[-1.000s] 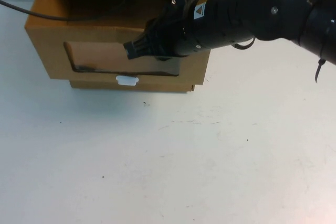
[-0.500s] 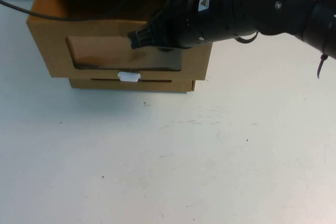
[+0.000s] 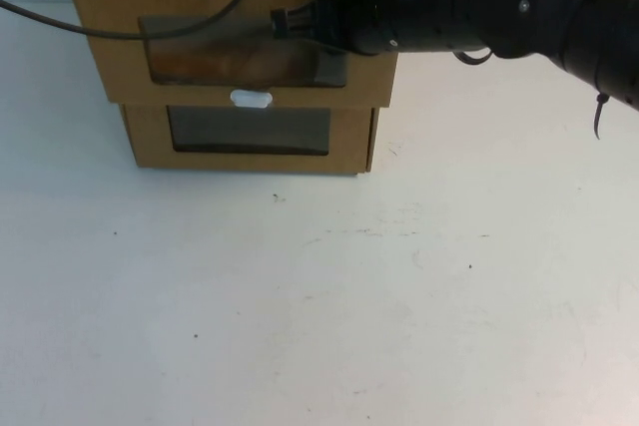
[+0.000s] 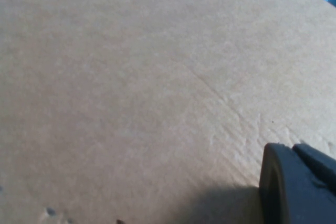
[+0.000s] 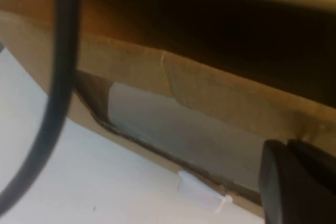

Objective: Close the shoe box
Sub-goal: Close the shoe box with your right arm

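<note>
drawer (image 3: pixel 235 47) of the shoe box sits at the far edge of the table (image 3: pixel 329 286), stacked on a lower box (image 3: pixel 250 135), its windowed front with the tab (image 3: pixel 251 99) standing proud of the shell behind, so closing means a push straight away from the robot. right gripper (image 3: pixel 285 24) lies against that front near its right half, reaching in from the right (whether pressed together or spread, i cannot tell). left gripper (image 4: pixel 296 184) is hard against bare cardboard (image 4: pixel 131 77), its state also unclear, so the right arm looks the one placed to push.

A lab-like test bench: bare white table (image 3: pixel 399 326), stacked cardboard boxes (image 3: pixel 240 132).
</note>
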Robot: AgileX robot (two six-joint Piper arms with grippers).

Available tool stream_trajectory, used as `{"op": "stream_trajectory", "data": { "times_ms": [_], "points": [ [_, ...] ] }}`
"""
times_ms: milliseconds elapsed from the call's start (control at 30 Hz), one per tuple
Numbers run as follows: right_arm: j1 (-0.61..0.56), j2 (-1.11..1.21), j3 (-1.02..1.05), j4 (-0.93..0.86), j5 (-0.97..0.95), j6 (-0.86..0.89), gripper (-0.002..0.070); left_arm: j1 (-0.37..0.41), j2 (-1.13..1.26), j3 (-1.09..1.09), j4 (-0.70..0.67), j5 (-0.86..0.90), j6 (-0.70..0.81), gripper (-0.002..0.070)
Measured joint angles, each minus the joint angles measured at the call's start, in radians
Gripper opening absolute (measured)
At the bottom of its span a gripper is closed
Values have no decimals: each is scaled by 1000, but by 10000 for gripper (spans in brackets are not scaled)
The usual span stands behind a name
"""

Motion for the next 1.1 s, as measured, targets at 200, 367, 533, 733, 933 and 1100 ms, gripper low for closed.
{"op": "stream_trajectory", "data": {
  "times_ms": [200, 367, 533, 733, 933, 1100],
  "points": [
    [-18, 33, 0, 10, -97, 0, -13, 0, 0, 0, -2, 4, 0, -5],
    [-36, 66, 0, 18, -167, 0, -13, 0, 0, 0, -2, 6, 0, -5],
    [-37, 83, 0, 35, -214, 0, -13, 0, 0, -2, -2, 6, 0, -5],
    [-39, 107, -5, 45, -257, 0, -13, 0, 0, -2, -2, 4, 0, -5],
    [-57, 148, -82, 51, -202, 0, -13, 0, 0, -6, -5, 8, 0, -5],
    [-57, 142, -100, 51, -146, 0, -13, 0, 2, -60, 23, 67, -4, -5]
  ]
}}
